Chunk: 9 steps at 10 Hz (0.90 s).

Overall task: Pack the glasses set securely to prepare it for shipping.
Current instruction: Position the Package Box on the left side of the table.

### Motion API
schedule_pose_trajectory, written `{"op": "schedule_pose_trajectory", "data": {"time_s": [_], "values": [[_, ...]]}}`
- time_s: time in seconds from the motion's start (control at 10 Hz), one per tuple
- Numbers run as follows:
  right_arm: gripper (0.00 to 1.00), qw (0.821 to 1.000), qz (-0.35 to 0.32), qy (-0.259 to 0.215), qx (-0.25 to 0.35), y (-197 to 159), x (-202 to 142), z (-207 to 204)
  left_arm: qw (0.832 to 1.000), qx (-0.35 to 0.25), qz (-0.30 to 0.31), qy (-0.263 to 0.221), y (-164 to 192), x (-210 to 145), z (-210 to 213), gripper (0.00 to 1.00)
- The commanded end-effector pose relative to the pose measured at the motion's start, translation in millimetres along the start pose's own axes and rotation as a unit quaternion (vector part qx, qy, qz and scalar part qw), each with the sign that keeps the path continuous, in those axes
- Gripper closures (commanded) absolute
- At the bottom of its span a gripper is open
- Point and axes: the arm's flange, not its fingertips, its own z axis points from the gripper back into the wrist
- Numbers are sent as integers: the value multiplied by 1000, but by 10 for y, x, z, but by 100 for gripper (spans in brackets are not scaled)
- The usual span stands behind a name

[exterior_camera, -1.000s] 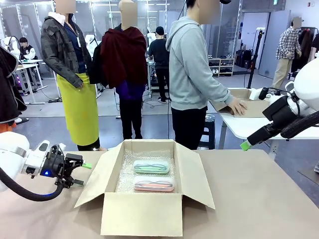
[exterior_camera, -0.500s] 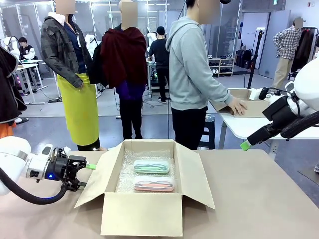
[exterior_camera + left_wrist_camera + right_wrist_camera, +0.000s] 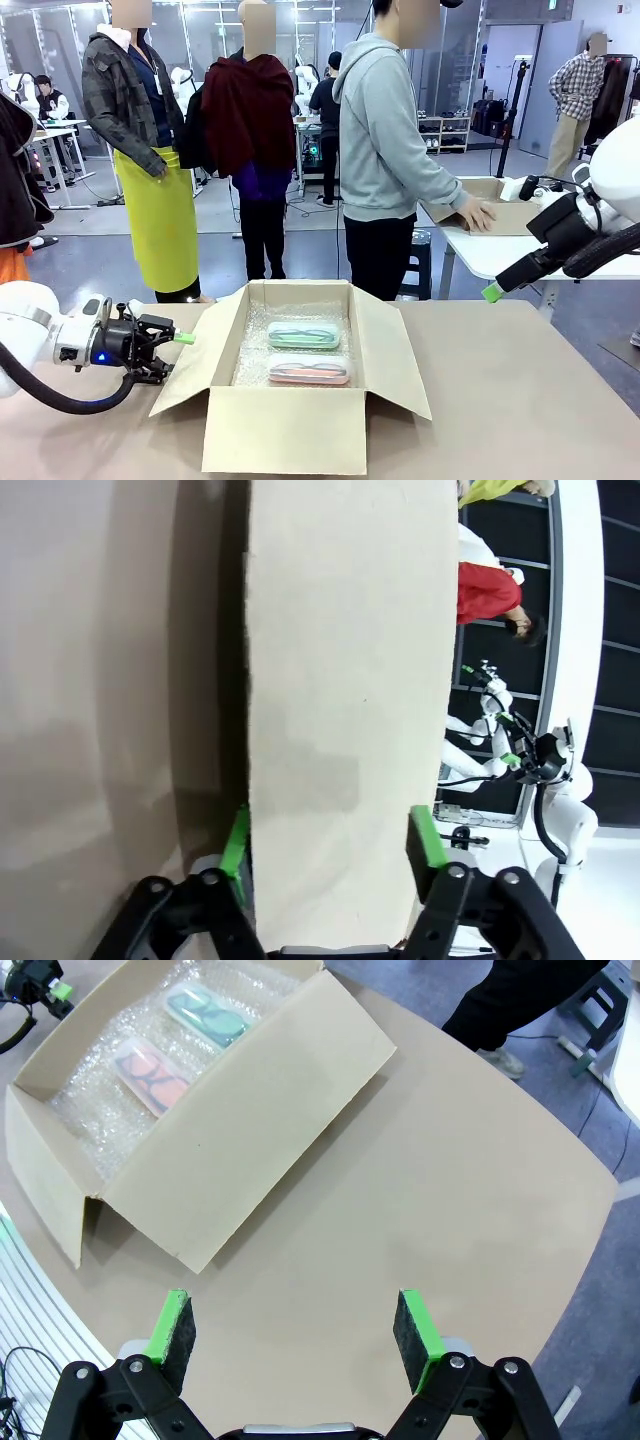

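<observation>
The left gripper (image 3: pixel 330 845), jaws parted and unclenched, straddles the outer edge of the box's left flap (image 3: pixel 345 680), whose long axis runs straight ahead between the pads.

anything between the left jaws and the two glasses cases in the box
Yes. The left gripper is outside the cardboard box, its jaws straddling the edge of the open left flap. That flap and the box's left side stand between it and the mint-green case and the pink case on bubble wrap.
</observation>
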Motion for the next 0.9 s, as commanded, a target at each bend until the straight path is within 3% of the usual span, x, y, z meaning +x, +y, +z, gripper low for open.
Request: {"op": "schedule_pose_trajectory", "data": {"time_s": [0.0, 0.1, 0.2, 0.3, 0.4, 0.8], "values": [[0, 1000, -1, 3, -2, 9, 15, 6, 999, -41, 9, -11, 16, 62, 119, 100], [0, 1000, -1, 3, -2, 9, 15, 6, 999, -49, 11, -12, 12, 59, 177, 100], [0, 1000, -1, 3, -2, 9, 15, 6, 998, -55, 12, -16, 5, 54, 239, 88], [0, 1000, -1, 3, -2, 9, 15, 6, 998, -65, 13, -14, -14, 43, 286, 97], [0, 1000, -1, 3, -2, 9, 15, 6, 997, -78, 11, -12, -43, 27, 303, 100], [0, 1000, -1, 3, -2, 9, 15, 6, 996, -90, 2, 2, -144, -17, 309, 100]]}}
